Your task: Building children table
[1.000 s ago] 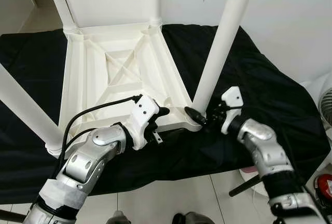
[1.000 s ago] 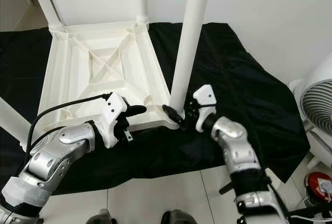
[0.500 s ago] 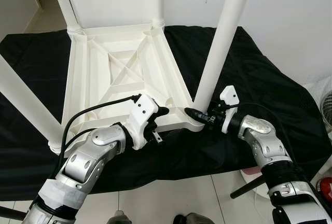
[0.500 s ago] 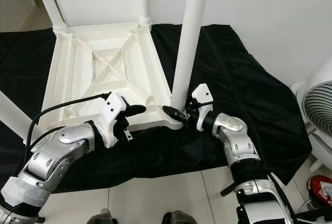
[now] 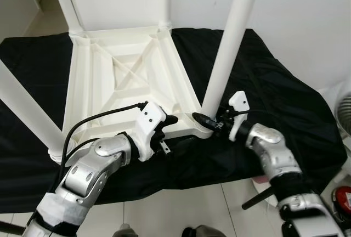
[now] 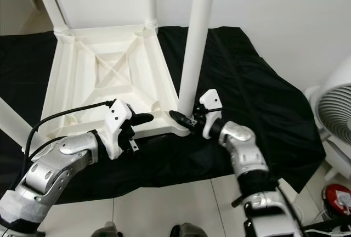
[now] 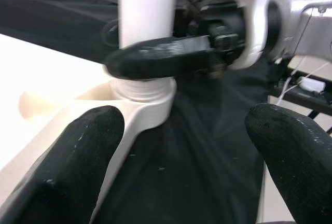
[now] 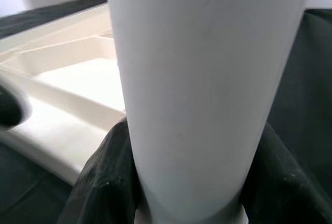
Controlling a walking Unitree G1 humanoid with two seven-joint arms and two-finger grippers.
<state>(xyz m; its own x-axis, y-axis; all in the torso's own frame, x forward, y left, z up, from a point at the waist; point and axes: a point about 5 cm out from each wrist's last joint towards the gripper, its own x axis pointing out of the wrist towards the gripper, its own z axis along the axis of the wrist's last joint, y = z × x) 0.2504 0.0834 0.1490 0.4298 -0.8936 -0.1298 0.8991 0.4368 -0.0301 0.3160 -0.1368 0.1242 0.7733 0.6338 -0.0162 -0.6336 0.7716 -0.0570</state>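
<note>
The white children's table (image 5: 123, 80) lies upside down on a black cloth (image 5: 285, 100), its legs pointing up. My right pincer (image 5: 207, 123) grips the near right leg (image 5: 227, 45) at its foot, just above the corner socket (image 5: 200, 129); in my right wrist view the black fingers (image 8: 101, 182) press on both sides of the white tube. My left pincer (image 5: 167, 124) hangs at the near edge of the frame, just left of that corner, its fingers (image 7: 78, 151) spread wide with nothing between them. One finger lies along the frame's rim. A fan (image 6: 334, 113) stands on the floor to the right.
</note>
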